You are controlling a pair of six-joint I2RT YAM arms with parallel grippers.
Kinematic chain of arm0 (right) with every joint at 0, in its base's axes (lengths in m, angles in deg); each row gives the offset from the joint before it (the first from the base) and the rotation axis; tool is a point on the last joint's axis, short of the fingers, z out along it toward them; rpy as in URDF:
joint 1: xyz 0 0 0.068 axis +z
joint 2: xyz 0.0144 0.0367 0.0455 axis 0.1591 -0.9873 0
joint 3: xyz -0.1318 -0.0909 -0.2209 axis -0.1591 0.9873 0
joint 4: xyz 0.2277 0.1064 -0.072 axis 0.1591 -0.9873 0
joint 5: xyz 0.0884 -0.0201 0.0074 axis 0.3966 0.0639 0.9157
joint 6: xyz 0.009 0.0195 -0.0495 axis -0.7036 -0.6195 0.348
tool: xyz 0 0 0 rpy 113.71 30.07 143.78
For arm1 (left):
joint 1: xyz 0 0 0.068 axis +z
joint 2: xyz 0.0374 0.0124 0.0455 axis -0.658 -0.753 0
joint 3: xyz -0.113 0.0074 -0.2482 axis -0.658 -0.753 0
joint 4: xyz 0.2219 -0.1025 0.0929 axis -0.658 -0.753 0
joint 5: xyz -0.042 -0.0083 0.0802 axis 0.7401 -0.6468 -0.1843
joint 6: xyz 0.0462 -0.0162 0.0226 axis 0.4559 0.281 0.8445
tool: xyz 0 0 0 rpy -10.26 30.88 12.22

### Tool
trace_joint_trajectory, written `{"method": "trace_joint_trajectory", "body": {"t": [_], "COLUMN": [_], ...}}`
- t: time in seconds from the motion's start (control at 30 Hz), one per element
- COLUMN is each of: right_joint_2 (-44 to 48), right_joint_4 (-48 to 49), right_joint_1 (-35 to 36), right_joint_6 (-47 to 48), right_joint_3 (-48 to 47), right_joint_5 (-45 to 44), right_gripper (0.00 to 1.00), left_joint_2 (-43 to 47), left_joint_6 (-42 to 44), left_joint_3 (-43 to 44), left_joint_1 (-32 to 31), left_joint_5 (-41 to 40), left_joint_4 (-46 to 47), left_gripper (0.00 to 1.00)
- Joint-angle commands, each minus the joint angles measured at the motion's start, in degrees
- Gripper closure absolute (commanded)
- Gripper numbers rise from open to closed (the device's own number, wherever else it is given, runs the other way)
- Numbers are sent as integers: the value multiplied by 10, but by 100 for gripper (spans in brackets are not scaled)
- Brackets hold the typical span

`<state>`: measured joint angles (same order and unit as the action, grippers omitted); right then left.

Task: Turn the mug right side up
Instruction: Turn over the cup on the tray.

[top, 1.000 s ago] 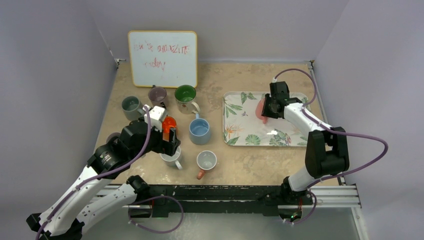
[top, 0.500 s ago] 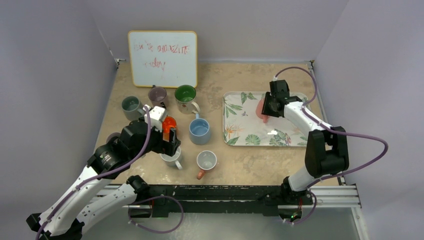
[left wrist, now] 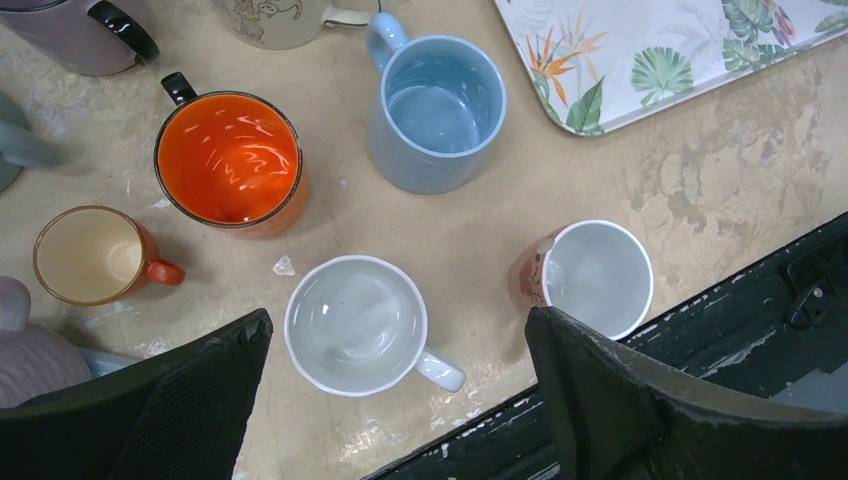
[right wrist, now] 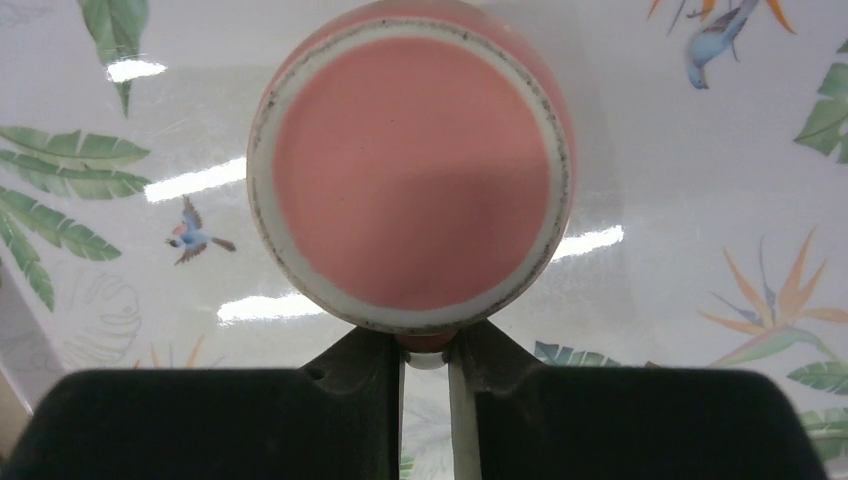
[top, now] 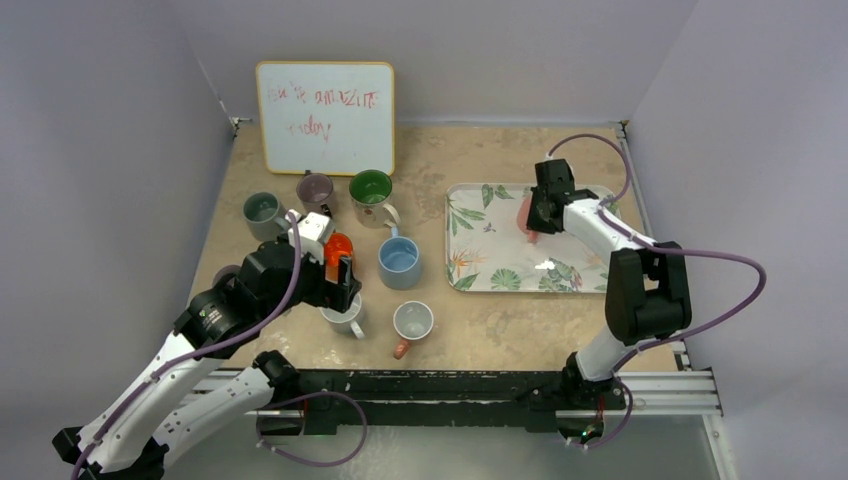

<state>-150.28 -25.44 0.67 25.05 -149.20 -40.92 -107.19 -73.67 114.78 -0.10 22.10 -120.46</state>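
Note:
A pink mug [right wrist: 410,175] stands upside down on the floral tray [right wrist: 700,150], its flat base facing the right wrist camera. My right gripper [right wrist: 425,350] is shut on the mug's handle, whose pink and white edge shows pinched between the two fingers. From above, the mug [top: 524,215] is a pink patch beside the right gripper [top: 535,218] at the back of the tray [top: 480,265]. Over the left cluster of mugs my left gripper [left wrist: 398,320] hangs wide open and holds nothing, above a white mug [left wrist: 355,325].
Upright mugs crowd the left half of the table: orange [left wrist: 228,158], blue [left wrist: 440,105], a white one with a pink pattern [left wrist: 595,275], a small tan cup [left wrist: 85,255]. A whiteboard [top: 325,117] leans at the back. The table's black front rail [left wrist: 700,340] lies close by.
The right gripper's fingers have closed onto the pink mug's handle and the right arm has shifted slightly. The left arm has not moved.

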Motion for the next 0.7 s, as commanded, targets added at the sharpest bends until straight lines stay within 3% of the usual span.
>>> {"method": "trace_joint_trajectory", "body": {"t": [0.0,0.07,0.37,0.67], "right_joint_2": [0,4,46,122], "right_joint_4": [-5,0,44,146], "right_joint_1": [0,0,0,-1], "right_joint_6": [-2,-2,-10,-56], "right_joint_3": [-29,-27,8,74], "right_joint_5": [-35,-33,4,77], "right_gripper": [91,100,100,100], "left_joint_2": [8,8,4,-7], "left_joint_6": [1,1,-2,-13], "left_joint_3": [-6,-6,-6,-2], "left_joint_1": [2,2,2,2], "left_joint_5": [1,0,-3,-12], "left_joint_4": [16,16,15,15], "left_gripper": [3,3,4,6]}}
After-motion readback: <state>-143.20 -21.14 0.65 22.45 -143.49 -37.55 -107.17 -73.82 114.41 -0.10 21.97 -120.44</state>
